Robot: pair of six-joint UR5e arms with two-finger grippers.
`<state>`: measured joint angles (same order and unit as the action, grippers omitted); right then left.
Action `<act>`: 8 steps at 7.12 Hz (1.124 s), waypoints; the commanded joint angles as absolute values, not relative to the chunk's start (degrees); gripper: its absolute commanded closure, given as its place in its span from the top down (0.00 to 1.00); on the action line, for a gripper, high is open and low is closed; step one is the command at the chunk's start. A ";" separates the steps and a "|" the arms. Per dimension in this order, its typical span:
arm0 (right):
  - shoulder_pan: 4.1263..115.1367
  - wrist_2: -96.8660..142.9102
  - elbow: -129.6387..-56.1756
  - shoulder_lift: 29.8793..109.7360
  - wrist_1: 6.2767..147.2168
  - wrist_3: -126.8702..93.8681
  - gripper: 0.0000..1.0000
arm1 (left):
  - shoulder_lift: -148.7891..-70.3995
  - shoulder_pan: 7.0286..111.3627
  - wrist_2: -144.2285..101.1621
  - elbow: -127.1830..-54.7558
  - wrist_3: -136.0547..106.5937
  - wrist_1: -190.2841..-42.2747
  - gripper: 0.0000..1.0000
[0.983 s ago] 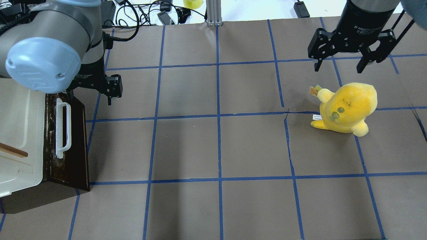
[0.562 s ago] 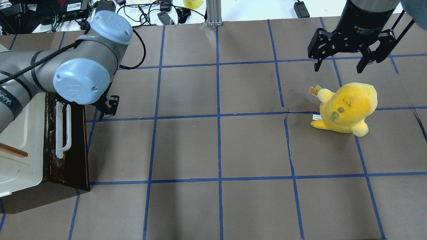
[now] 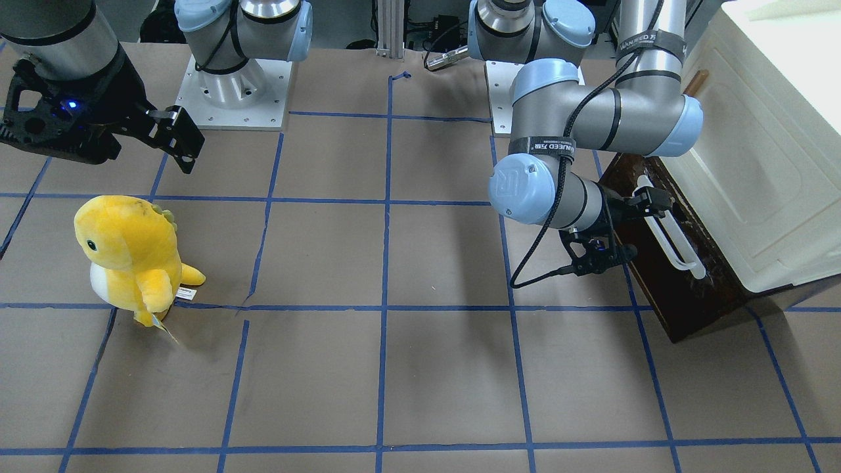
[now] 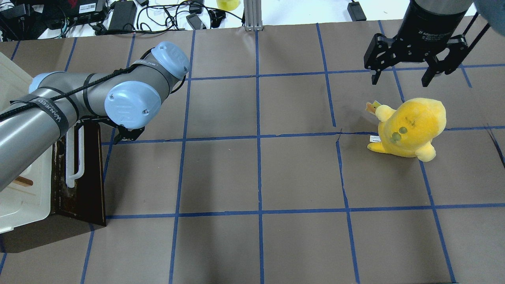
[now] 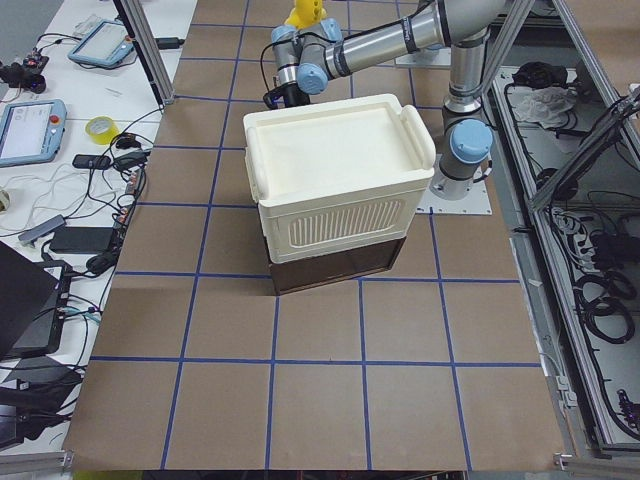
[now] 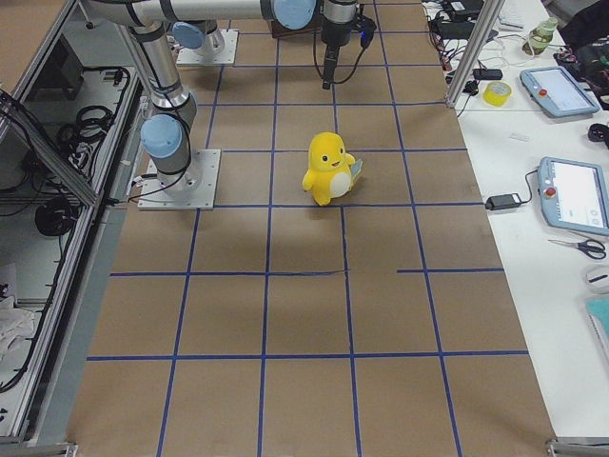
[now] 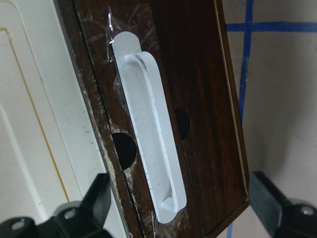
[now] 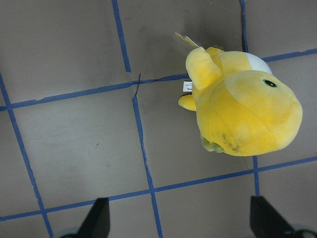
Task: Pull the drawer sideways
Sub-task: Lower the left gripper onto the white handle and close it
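The left gripper [image 3: 650, 225] is hovering right in front of the drawer [image 4: 88, 173], its jaws standing wide apart and gripping nothing. The drawer is sitting well in from the edge of the tabletop [image 4: 256, 177] on the robot's left, under the cream cabinet [image 5: 335, 190]. Its worn dark brown front is facing the middle of the table.

In the left wrist view, the long white bar handle [image 7: 151, 134] is running up the middle of the view, between the two fingers [image 7: 96, 201]. One finger is showing on the side of the cabinet's cream panel. The other is showing past the front's outer edge, over the brown tabletop. A clear gap is showing on each side, so nothing is pinching that handle.

Halfway to the tabletop's far edge, on the robot's right, the right gripper [image 4: 399, 82] is hanging above the surface, its jaws spread too and holding nothing. A yellow plush toy [image 4: 410, 126] is sitting on the tabletop just beyond it.
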<state>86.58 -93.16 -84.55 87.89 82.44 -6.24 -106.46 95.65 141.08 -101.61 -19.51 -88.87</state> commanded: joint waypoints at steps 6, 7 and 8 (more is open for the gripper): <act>86.57 -93.16 -84.55 87.89 82.44 -6.24 1.00 | -111.34 94.66 155.04 -102.48 -22.50 -92.20 1.00; 86.57 -93.16 -84.55 87.89 82.44 -6.24 1.00 | -111.88 94.92 156.69 -102.57 -23.37 -92.37 1.00; 86.49 -93.16 -84.55 87.89 82.44 -6.24 1.00 | -112.06 95.62 156.88 -102.39 -27.90 -92.72 1.00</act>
